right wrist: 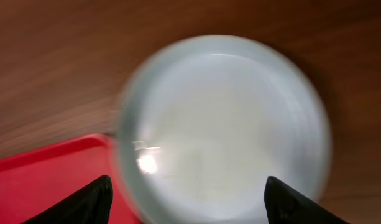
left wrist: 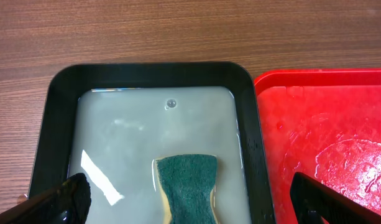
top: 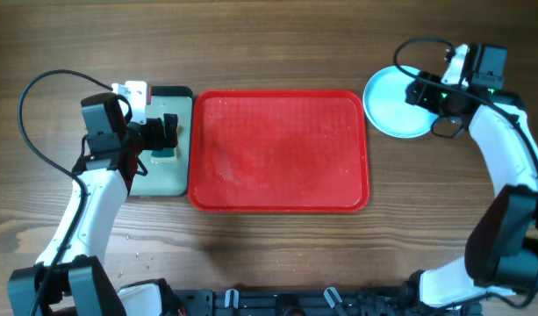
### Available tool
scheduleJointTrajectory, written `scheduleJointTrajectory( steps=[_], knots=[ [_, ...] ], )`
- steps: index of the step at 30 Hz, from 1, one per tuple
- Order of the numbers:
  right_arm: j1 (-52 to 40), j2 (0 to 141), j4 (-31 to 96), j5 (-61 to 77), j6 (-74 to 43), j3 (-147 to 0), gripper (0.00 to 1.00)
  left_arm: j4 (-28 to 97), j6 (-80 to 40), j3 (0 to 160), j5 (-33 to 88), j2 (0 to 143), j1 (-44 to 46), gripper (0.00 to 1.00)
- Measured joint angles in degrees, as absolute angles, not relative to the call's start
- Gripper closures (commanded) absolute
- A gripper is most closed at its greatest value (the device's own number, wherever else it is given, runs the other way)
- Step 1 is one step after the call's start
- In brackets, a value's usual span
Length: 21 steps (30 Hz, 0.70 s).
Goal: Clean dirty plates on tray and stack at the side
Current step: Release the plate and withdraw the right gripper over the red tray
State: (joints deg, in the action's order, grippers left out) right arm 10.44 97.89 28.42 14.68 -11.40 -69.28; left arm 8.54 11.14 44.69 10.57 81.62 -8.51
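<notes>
Aqua plate (right wrist: 227,124) beneath right gripper (right wrist: 189,202) — jaws wide apart.

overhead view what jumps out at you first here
The big red tray fills the middle, wet-streaked and bare of plates. Right of it an aqua plate sits on the wooden table. Left, a green sponge lies in a small black-rimmed tray of cloudy water.

The plate (right wrist: 227,124) is blurred; the sponge (left wrist: 187,186) is cropped below.
</notes>
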Motion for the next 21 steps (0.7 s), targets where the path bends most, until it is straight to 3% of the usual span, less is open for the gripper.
scheduleJointTrajectory(
  steps=[3, 11, 21],
  knots=[
    [4.51, 97.17, 28.60, 24.01, -11.11, -69.69, 0.01, 8.54, 11.14, 44.69, 10.57, 81.62, -8.51, 0.00],
    [-12.75, 97.17, 29.19, 28.12, -11.05, -69.69, 0.00, 8.54, 11.14, 44.69, 10.57, 81.62, -8.51, 0.00],
    [-13.85, 97.17, 29.19, 28.10, -11.03, -69.69, 0.00, 8.54, 11.14, 44.69, 10.57, 81.62, -8.51, 0.00]
  ],
)
